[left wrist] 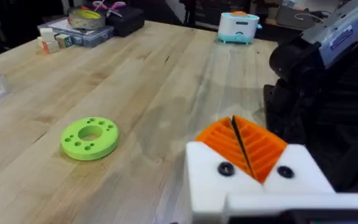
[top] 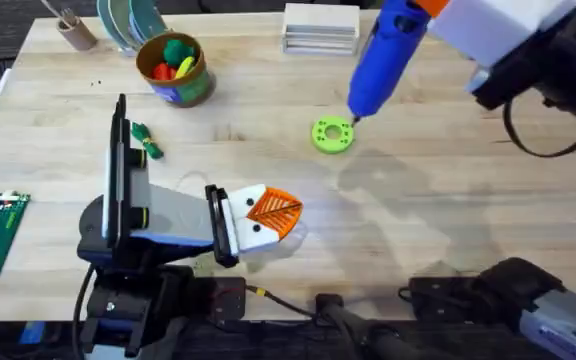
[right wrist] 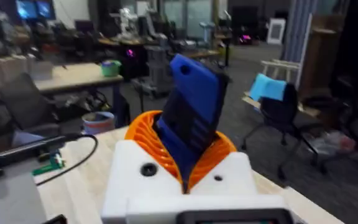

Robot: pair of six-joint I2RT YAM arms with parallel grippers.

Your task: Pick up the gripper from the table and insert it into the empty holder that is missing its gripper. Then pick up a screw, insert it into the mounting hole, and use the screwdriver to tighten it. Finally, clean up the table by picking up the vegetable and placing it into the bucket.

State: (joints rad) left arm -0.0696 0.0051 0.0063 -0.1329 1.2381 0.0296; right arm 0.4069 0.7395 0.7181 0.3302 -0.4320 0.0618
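The right gripper (right wrist: 188,174) clamps the screwdriver (top: 386,55) by its rigid, rather heavy body (bit over the green disc (top: 332,134)); the left gripper (left wrist: 244,152) is closed, empty.

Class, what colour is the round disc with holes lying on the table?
Bright green; the disc shows best in the left wrist view.

Left gripper (top: 268,215): white body, orange ribbed pads (left wrist: 244,144), two black screws (left wrist: 225,168). Right gripper (right wrist: 188,165): identical build. Arms black and silver-grey, black cables (top: 288,305).
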